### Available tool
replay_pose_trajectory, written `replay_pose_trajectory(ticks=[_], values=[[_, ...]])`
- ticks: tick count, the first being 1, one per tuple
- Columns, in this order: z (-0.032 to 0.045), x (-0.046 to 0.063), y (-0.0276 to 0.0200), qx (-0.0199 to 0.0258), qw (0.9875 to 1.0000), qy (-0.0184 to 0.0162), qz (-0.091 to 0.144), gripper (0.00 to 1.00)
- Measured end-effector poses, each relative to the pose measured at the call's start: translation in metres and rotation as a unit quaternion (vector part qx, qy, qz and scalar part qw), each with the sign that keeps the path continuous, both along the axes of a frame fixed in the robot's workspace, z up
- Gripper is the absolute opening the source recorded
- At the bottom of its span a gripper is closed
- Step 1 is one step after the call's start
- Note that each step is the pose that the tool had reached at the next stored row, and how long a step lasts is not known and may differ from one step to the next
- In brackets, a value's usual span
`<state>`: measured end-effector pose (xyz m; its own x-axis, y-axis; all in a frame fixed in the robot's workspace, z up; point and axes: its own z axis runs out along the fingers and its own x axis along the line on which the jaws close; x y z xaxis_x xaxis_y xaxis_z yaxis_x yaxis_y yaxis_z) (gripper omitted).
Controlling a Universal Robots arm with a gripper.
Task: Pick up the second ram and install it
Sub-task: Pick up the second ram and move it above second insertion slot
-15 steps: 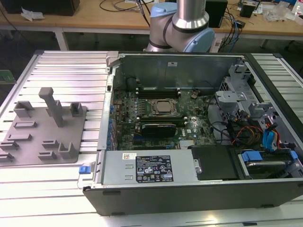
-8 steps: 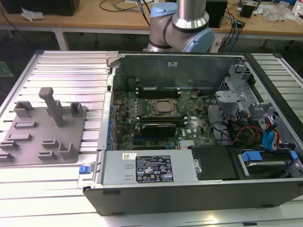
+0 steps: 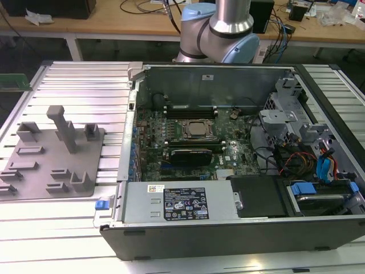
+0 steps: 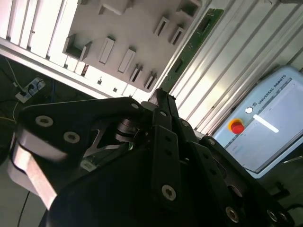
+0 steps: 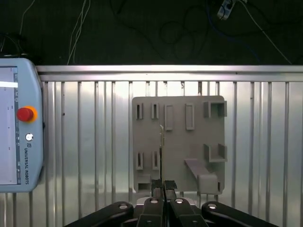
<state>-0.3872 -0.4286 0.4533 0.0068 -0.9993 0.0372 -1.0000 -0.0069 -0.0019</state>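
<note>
Above the gray slotted plate (image 5: 182, 142): second ram (image 5: 162, 146), a thin stick seen edge-on, clamped near its middle in the hand (image 5: 163, 184), whose fingers are closed tight on it. Beside the plate, on the ribbed surface (image 5: 85, 142): control pendant (image 5: 16, 142). Beside the plate in the exterior view: open computer case (image 3: 228, 228).

An open black metal computer case (image 3: 228, 228) sits on the ribbed aluminium desk (image 3: 80, 80), with a grey fixture plate (image 3: 85, 158) beside it toward the exterior view's left and the blue-jointed robot arm (image 3: 219, 28) behind it. In the first wrist view the thin green second ram (image 5: 161, 146) sticks out from between the fingers of the gripper (image 5: 163, 182). The plate lies beyond it, and a grey teach pendant (image 5: 19, 123) is on the desk beside the plate.
</note>
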Motion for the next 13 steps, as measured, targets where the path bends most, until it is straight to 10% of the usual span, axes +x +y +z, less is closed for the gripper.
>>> replay_pose_trajectory(ticks=[9, 13], values=[[-0.0003, 0.088, 0.0029, 0.0000, 1.0000, 0.0000, 0.001, 0.09], [-0.0004, 0.106, 0.0031, 0.0000, 1.0000, 0.0000, 0.001, 0.09]])
